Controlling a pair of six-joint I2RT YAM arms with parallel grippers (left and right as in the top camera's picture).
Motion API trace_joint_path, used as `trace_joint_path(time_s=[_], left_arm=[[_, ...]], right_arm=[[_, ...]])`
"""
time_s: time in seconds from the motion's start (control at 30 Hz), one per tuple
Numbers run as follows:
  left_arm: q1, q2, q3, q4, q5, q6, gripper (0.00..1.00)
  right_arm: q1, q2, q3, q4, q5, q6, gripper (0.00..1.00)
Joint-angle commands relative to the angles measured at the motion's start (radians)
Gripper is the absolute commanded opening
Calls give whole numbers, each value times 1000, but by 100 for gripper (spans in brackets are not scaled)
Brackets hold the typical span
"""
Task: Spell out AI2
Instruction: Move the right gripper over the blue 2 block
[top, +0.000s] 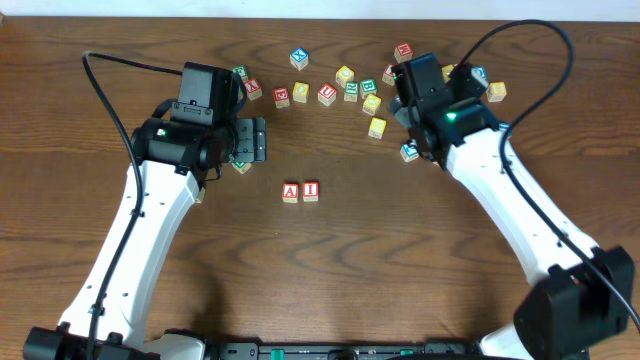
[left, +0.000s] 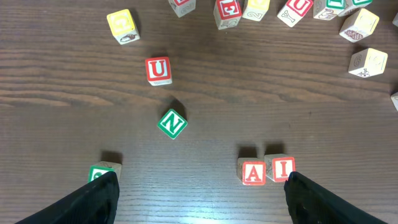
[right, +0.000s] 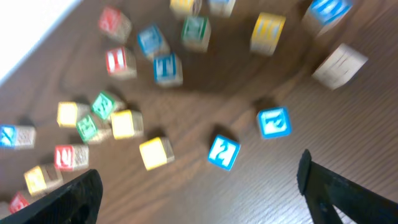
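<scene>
As A cube (left: 253, 172) & I cube (left: 282, 168) touch lower right, U cube (left: 158, 70), N cube (left: 172, 123) sit left of ctr; left gripper (left: 200, 186), right gripper (right: 199, 171) jaws wide apart, holding nothing.

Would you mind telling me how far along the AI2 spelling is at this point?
Done: A and I sit side by side, in order. In hand: nothing gripped; the right fingers are open near a blue block that may be the 2, though it is blurred. Still to do: grasp the 2 and set it right of the I.
</scene>
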Motion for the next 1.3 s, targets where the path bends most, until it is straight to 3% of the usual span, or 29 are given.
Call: trace_joint_path(time_s=[0.0, 0.33, 0.63, 1.27], left_arm=[[1, -4, 22, -3, -14, 9, 84], [1, -4, 22, -28, -13, 9, 84], [1, -4, 17, -44, -13, 9, 84], [1, -4, 17, -47, -13, 9, 84]], right_arm=[[-16, 76, 35, -6, -112, 1, 95], [-21, 268, 262, -194, -76, 89, 99], [-31, 274, 274, -214, -14, 279, 98], [-93, 304, 274, -231, -171, 243, 98]])
